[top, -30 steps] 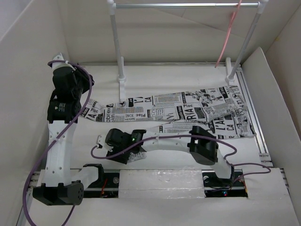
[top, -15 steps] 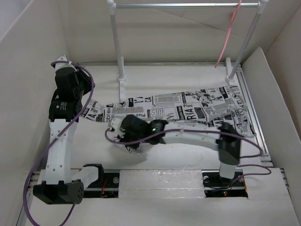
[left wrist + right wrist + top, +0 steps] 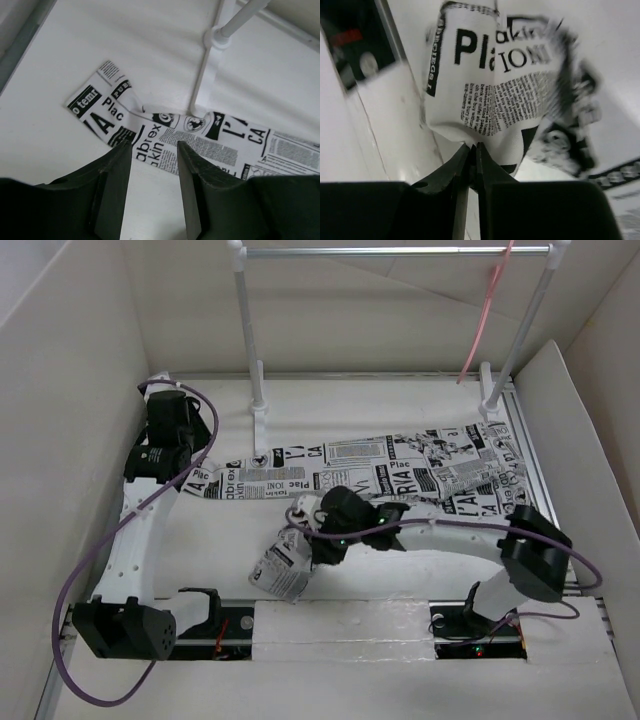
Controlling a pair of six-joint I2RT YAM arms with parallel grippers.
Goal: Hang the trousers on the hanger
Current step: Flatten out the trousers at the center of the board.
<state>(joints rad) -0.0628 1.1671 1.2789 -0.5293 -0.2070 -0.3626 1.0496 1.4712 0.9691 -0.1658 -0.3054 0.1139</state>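
Trousers point(image 3: 400, 475), newsprint print: flat across the table point(image 3: 400, 410) from 9 to 3 o'clock, one leg end pulled out toward 7 o'clock. Right gripper point(image 3: 474, 146): jaws pinching that leg end, cloth bunched beyond the tips. Left gripper point(image 3: 152, 147): jaws spread, holding nothing, above the other leg end, with cloth showing in the gap. Hanger point(image 3: 487, 310), pink: on the rack bar point(image 3: 400, 252) at 1 o'clock, well apart from both grippers.

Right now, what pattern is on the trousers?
The trousers: white with black newsprint; clearest in left wrist view.
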